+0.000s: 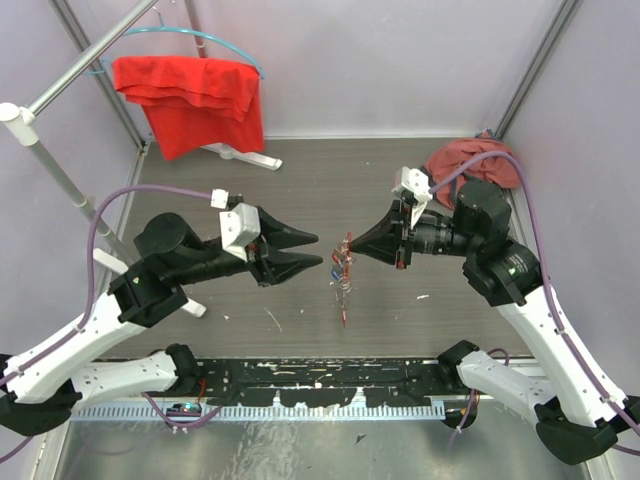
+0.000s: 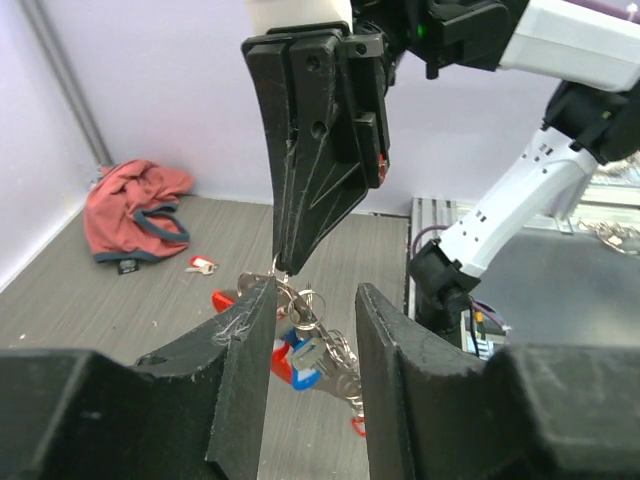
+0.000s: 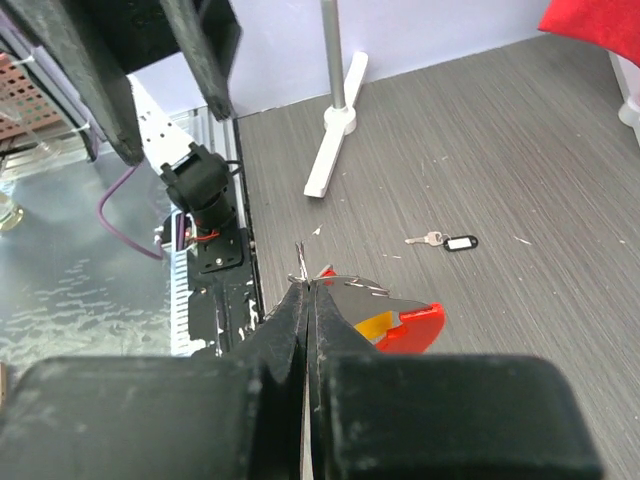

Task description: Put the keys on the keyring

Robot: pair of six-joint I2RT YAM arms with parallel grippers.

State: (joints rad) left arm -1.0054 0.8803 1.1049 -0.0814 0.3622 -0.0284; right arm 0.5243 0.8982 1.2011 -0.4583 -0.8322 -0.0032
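My right gripper (image 1: 352,243) is shut on the thin wire keyring (image 1: 345,262) and holds it above the table. Keys with blue and red heads (image 2: 298,362) hang in a bunch from the ring, and the long red tag (image 1: 344,312) dangles below. In the right wrist view the wire (image 3: 300,265) pokes out of the shut gripper (image 3: 308,292), with the red tag (image 3: 410,325) beside it. My left gripper (image 1: 318,250) is open and empty, just left of the bunch. In the left wrist view its fingers (image 2: 245,340) frame the keys without touching them.
A loose key with a red head (image 2: 200,265) and a small black object (image 2: 127,266) lie by a crumpled pink cloth (image 1: 470,160) at the back right. Another loose key with a black tag (image 3: 445,241) lies on the table. A red cloth (image 1: 195,100) hangs on a white stand at the back left.
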